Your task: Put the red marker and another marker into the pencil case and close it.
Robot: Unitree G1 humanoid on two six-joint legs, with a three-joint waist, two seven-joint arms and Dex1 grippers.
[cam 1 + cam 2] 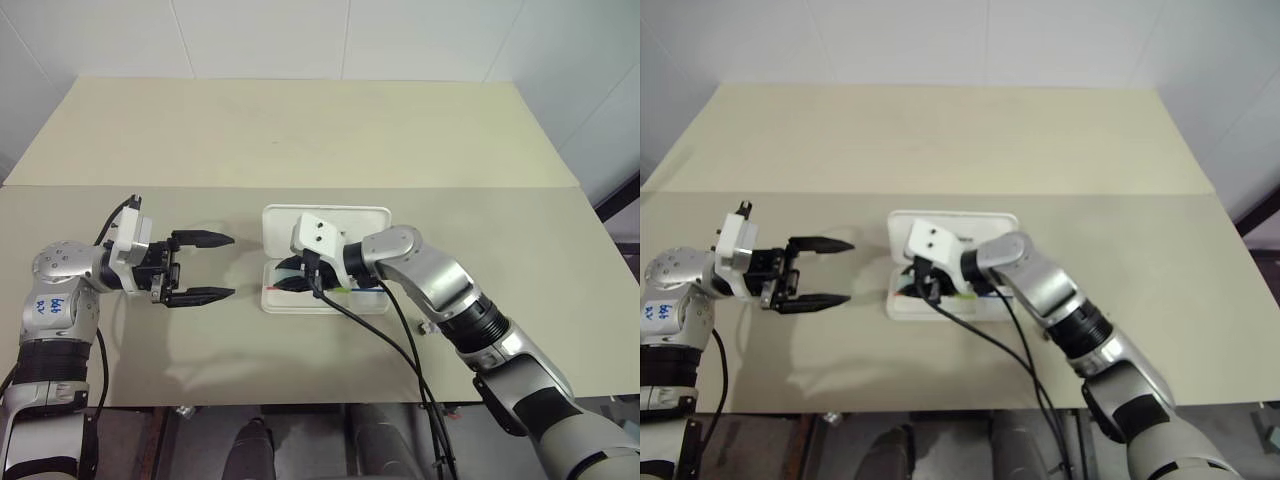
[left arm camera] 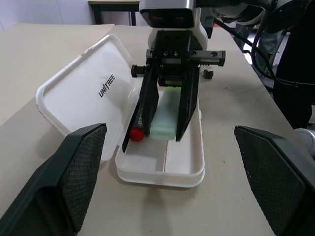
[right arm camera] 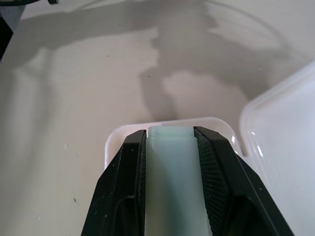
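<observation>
desk [image 1: 300, 160]: it is carrying the open case near its front edge; the bare top around the case is giving a dropped marker room to roll away.
case [image 2: 167, 174]: it is lying open, the lid [image 2: 93, 93] tilting back and up on the far side from the tray; nothing is bracing it, so a push from the right hand is likely to slide it or tip the lid further back.
right hand [image 2: 165, 132]: it is pinching the green marker between its two fingers and reaching down into the tray; one finger is standing very close to the red cap, so opening here is risking a knock on the red marker.
left hand [image 1: 200, 268]: it is hanging spread wide, just beside the case and apart from it, holding nothing; if it is meant to steady or shut the case, it is not yet in place.
green marker [image 2: 165, 110]: it is sitting lengthwise over the tray, in the grip; released while tilted, it may be landing across the red marker or on the rim, and then the lid is not shutting flat.
red marker [image 2: 137, 133]: it is lying in the tray by the lid side, only its red end showing; a nudge may be rolling it onto the hinge.
</observation>
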